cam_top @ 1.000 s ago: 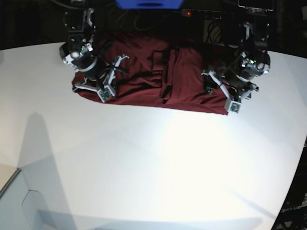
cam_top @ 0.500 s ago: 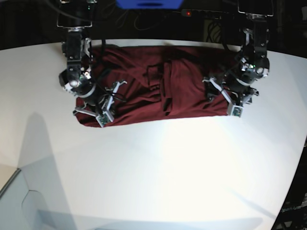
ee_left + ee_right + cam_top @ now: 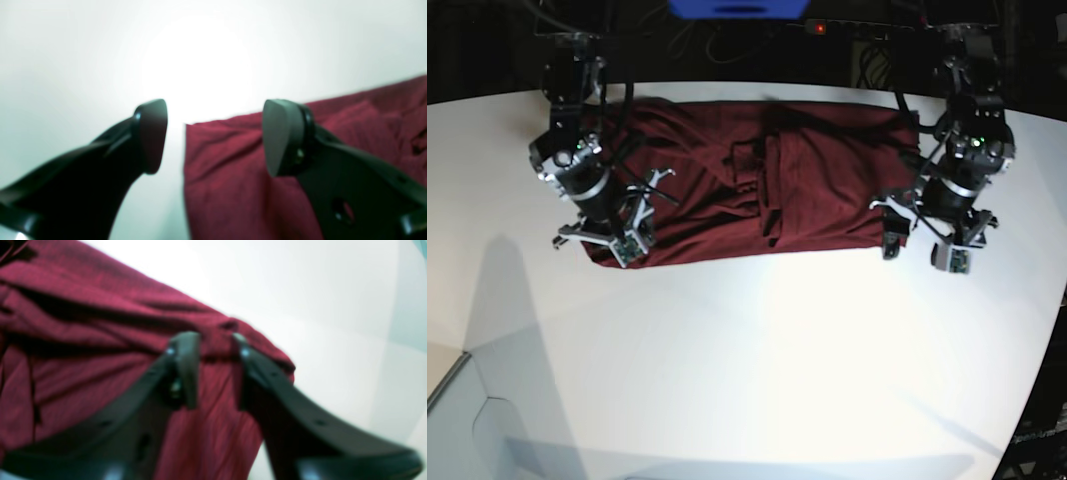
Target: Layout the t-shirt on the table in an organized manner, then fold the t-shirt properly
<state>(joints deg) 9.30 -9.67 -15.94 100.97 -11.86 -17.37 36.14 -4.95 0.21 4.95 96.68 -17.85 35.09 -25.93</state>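
Observation:
The dark red t-shirt (image 3: pixel 757 180) lies spread as a wide, wrinkled band across the far part of the white table (image 3: pixel 747 360), with a folded ridge down its middle. My right gripper (image 3: pixel 612 238) hangs over the shirt's near left corner. In the right wrist view its fingers (image 3: pixel 186 366) stand apart, with cloth (image 3: pixel 83 340) showing in the gap. My left gripper (image 3: pixel 917 248) is at the shirt's near right corner. Its jaws (image 3: pixel 215 133) are open wide and hold nothing, with the shirt's corner (image 3: pixel 227 173) below and bare table (image 3: pixel 66 50) to the left.
Behind the table's far edge is a dark area with cables and a blue object (image 3: pixel 737 8). The table's curved edge (image 3: pixel 1049 340) runs down the right side. A grey surface (image 3: pixel 467 420) lies off the table at the lower left.
Both arms drew toward the table's near side and the shirt's near edge came with them, spreading the cloth wider. The right gripper's fingers parted. The left gripper shifted right, off the cloth.

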